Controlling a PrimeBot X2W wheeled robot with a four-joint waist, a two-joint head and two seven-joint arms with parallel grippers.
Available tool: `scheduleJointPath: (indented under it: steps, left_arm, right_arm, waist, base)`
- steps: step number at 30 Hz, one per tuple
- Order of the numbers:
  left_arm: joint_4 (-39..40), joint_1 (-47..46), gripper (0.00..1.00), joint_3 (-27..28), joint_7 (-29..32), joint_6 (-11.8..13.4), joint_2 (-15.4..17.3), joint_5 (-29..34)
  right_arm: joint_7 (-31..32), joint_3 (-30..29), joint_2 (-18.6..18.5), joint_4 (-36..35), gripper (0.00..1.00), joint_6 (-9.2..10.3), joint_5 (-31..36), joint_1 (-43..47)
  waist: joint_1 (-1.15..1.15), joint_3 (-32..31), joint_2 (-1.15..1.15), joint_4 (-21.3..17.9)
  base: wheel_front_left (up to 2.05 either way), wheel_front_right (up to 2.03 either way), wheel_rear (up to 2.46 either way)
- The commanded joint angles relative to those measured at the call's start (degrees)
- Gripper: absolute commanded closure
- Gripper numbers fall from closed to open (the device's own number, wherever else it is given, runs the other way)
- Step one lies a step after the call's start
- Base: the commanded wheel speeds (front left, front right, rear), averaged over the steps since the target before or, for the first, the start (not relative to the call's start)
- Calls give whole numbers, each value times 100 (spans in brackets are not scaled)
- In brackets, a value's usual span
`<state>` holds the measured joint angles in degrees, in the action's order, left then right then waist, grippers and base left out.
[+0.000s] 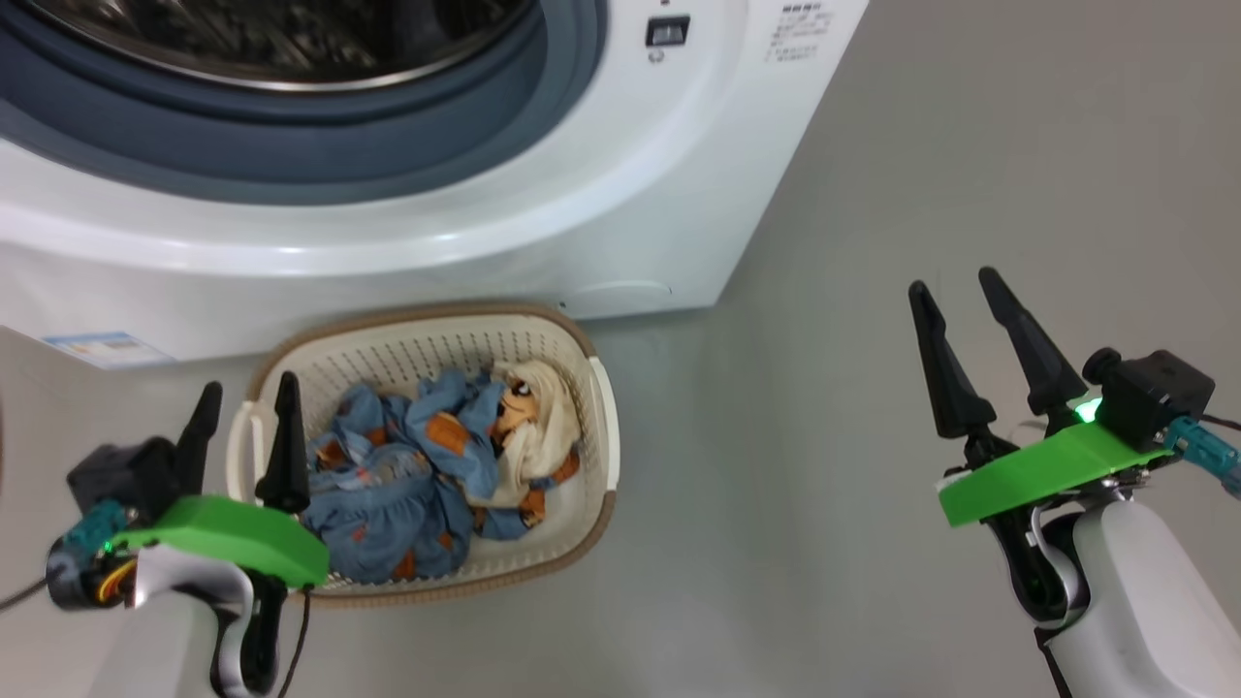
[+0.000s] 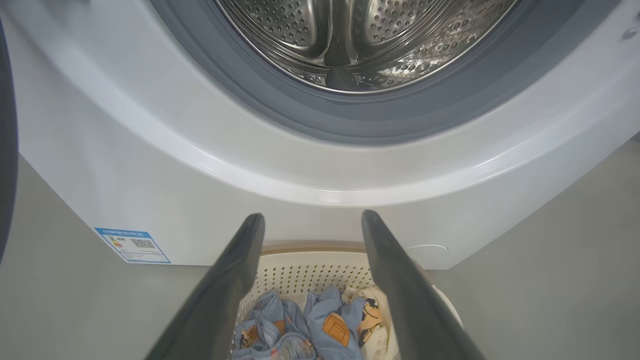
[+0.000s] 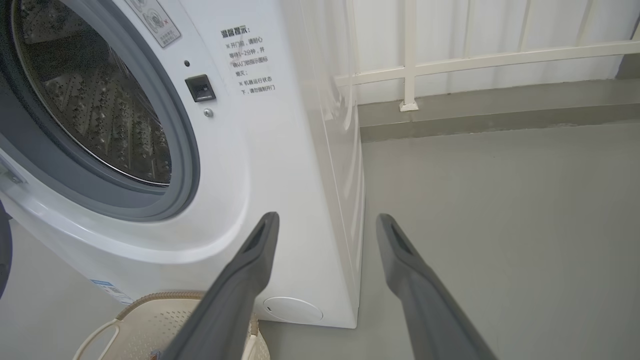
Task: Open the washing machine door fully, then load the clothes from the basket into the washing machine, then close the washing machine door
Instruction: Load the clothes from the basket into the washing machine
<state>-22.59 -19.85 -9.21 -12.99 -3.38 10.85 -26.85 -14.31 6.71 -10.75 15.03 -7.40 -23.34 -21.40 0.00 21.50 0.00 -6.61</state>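
Now the left gripper [image 1: 249, 386], fingers wide and holding nothing, should slide toward 3 o'clock, dip into the basket [image 1: 427, 315] and pinch the clothes [image 1: 407, 465] deep in the middle. The washing machine [image 1: 582, 213] sits open at 12 o'clock. The right gripper [image 1: 953, 283] is wide and empty too.

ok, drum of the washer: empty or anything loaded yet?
Empty, as far as it shows: the drum is bare perforated steel in the left wrist view. The clothes lie in the basket.
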Motion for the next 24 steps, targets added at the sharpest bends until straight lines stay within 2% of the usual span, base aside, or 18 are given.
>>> scheduleJointPath:
  steps: [1, 13, 24]
  left_arm:
    - [-94, -284, 0, 124, 37, -52, 170, 19]
    - [-1502, -1347, 0, -311, 263, -327, 77, -85]
    - [-2764, -2517, 0, -1489, 498, -408, -7, -12]
  right_arm:
    - [-69, 68, 41, -182, 0, -9, 51, -103]
    - [-69, 6, 238, -302, 0, -9, 88, -442]
    - [-69, 136, 399, -362, 0, -9, 91, -789]
  waist:
    - [0, 449, 0, -168]
    - [0, 1321, 0, -343]
    - [0, 2110, 0, -589]
  base:
    - [0, 0, 0]
    - [0, 0, 0]
    - [0, 0, 0]
